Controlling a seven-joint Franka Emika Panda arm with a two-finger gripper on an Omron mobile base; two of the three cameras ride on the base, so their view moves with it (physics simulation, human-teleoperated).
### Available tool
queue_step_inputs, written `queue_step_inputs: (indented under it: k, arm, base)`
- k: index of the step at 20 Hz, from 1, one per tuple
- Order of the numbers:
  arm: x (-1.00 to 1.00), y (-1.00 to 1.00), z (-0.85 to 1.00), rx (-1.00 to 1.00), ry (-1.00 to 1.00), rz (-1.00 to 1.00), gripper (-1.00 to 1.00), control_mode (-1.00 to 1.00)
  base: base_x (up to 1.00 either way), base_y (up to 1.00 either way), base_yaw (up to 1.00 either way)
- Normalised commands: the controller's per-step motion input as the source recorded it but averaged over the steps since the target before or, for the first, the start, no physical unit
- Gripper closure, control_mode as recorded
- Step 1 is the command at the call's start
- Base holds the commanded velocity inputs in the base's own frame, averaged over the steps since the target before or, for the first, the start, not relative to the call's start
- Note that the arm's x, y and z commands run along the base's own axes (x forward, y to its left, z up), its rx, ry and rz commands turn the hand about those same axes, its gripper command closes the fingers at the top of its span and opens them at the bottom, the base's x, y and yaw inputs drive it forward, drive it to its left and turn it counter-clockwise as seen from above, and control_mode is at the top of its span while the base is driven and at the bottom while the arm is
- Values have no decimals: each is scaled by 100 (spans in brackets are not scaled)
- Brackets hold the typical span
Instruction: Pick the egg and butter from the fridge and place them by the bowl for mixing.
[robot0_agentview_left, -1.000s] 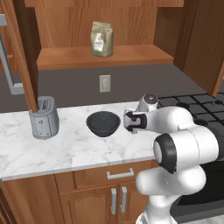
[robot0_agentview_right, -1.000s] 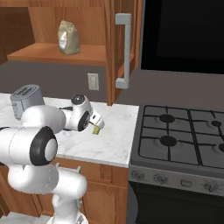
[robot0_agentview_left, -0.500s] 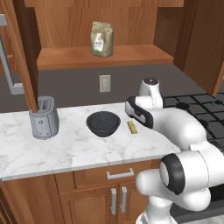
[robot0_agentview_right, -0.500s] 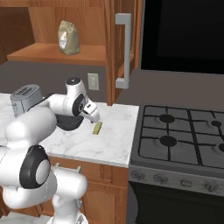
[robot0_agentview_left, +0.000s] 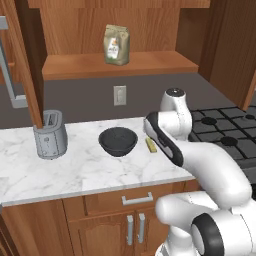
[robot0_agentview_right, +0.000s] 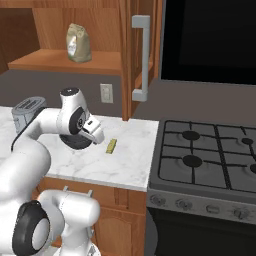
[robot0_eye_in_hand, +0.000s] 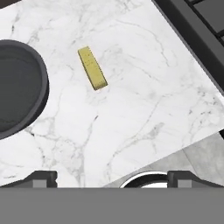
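The butter (robot0_eye_in_hand: 92, 68) is lying flat on the marble counter (robot0_eye_in_hand: 144, 113), just beside the dark bowl (robot0_eye_in_hand: 17, 87) on the side nearer the stove (robot0_agentview_right: 210, 160). It is close to the bowl's rim but not touching it. Its long axis is running roughly from the counter's back wall toward its front edge, alongside the bowl. The gripper (robot0_eye_in_hand: 111, 177) is hanging above the counter, set off from the butter toward the counter's front edge, with its jaws spread wide and nothing between them, touching nothing. The egg is not lying by the bowl, so as a judgement the butter half looks done and the egg half is not yet done. The coming move probably leads away from the bowl toward the fridge rather than down onto the butter.
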Motion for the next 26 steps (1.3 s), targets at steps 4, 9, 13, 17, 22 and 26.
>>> queue_step_inputs:
  k: [4, 9, 13, 17, 22, 26]
  arm:
    - [-56, 3, 23, 0, -1, 0, -100, -100]
    - [-37, 3, 31, 0, 1, 0, -100, -100]
    - [-40, 1, 35, 0, 0, 0, -100, -100]
    - [-28, 0, 9, 0, 3, 0, -100, -100]
    - [-1, 0, 0, 0, 0, 0, -100, -100]
    - [0, 0, 0, 0, 0, 0, -100, -100]
  base:
    - [0, 0, 0]
    - [0, 0, 0]
    - [0, 0, 0]
    - [0, 0, 0]
    - [0, 0, 0]
    - [0, 0, 0]
